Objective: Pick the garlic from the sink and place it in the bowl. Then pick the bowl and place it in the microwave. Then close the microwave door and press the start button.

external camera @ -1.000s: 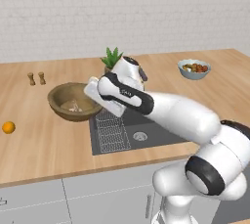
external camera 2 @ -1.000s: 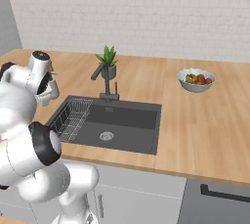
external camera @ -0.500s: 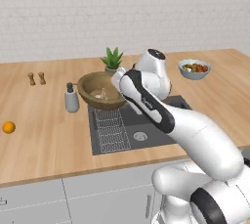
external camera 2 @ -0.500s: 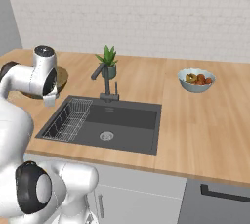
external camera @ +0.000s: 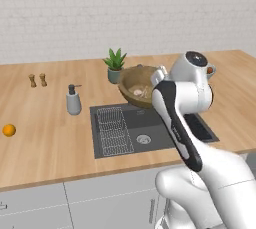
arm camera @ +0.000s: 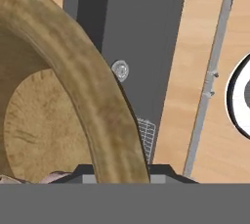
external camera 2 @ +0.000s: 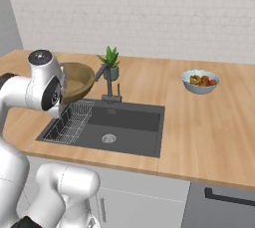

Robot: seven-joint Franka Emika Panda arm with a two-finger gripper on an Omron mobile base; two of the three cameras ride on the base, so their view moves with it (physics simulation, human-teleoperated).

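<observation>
Above the sink [external camera: 150, 128], the bowl [external camera: 139, 86] hangs in the air, carried by the gripper [external camera: 159, 75] at the bowl's 3 o'clock rim in the left base view. Bowl tilted a little, mouth facing up and toward the camera. Garlic [external camera: 138, 92] lies inside, on the bowl floor, pale against the wood.

Hand view: bowl rim [arm camera: 97, 115] runs up from 6 o'clock between the finger bases, so the fingers pinch that rim, one inside, one outside. Fingertips themselves hidden by the wood. Sink basin [arm camera: 132, 37] and drain [arm camera: 120, 70] show beyond the rim toward 12 o'clock.

Right base view: bowl [external camera 2: 74, 80] sits at 3 o'clock of the wrist, over the wire rack [external camera 2: 69, 122], just beside the faucet [external camera 2: 110, 83].

Counter [external camera: 40, 123] notes: soap dispenser [external camera: 73, 100] at 9 o'clock of the sink, orange [external camera: 8, 130] farther toward 9, potted plant [external camera: 115, 65] at 12 o'clock behind the basin. Fruit bowl [external camera 2: 199, 81] stands well apart, toward 2 o'clock from the sink.
</observation>
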